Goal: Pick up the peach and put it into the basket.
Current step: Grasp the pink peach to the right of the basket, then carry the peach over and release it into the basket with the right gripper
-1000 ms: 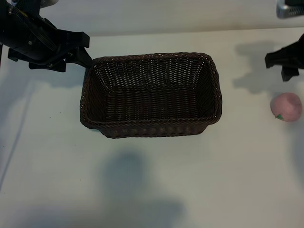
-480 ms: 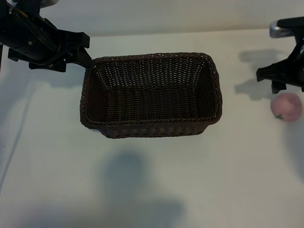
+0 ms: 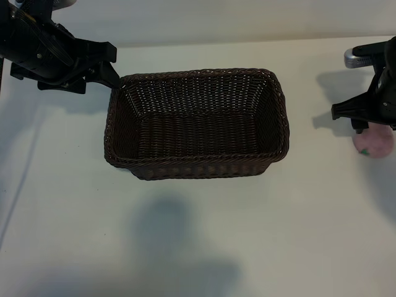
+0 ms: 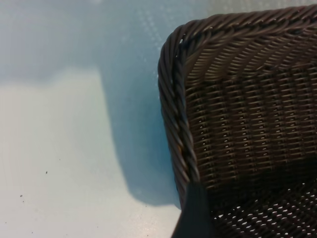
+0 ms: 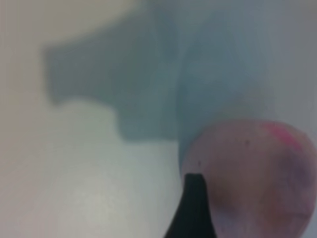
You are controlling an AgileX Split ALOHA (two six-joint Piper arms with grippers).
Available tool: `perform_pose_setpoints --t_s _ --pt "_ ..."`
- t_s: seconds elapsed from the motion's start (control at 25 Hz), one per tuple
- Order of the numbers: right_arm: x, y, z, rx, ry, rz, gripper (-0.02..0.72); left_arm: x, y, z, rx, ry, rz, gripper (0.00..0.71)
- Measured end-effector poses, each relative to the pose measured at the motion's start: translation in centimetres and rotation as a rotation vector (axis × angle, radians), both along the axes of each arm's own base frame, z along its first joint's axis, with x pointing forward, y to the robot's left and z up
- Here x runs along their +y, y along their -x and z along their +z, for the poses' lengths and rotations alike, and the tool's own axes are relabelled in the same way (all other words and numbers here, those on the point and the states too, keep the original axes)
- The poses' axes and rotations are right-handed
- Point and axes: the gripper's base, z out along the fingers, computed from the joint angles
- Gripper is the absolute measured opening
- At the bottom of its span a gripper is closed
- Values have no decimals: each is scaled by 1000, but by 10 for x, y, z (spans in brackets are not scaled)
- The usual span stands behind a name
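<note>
Pink peach [image 3: 375, 143] on surface [image 3: 247, 235]: lower spread right hand [image 3: 359, 117] squarely astride, squeeze gently; left hand [image 3: 102, 68], spread, parked by basket [image 3: 197, 167].

light: bright, even | shadows: soft on table [image 3: 185, 247] | right wrist view: blurred

Dark-brown woven wicker basket [image 3: 197, 124] with braided rim; pale-pink peach [image 3: 373, 142] at three o'clock, bearing a tiny green mark; off-white table [image 3: 198, 235].
</note>
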Motion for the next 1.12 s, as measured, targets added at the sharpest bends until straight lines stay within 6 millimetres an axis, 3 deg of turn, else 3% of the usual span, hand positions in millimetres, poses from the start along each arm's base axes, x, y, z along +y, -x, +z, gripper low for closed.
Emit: perform_pose_setpoints --t_s 0.16,0.24,0.36,0.44,0.72,1.12 --pt "0 -2 -11 24 14 4 498 0 0 0 0 0 0 570" --pt "-1 -2 -12 26 19 7 379 0 0 0 0 0 0 570" --pt "-1 -2 -12 24 22 8 137 0 0 0 0 0 0 570" --pt "-1 -2 -12 22 24 10 62 0 0 0 0 0 0 570" --pt "-2 -1 -3 9 25 9 43 0 0 0 0 0 0 570" --pt "-5 19 67 -119 -21 14 43 0 0 0 0 -1 0 570"
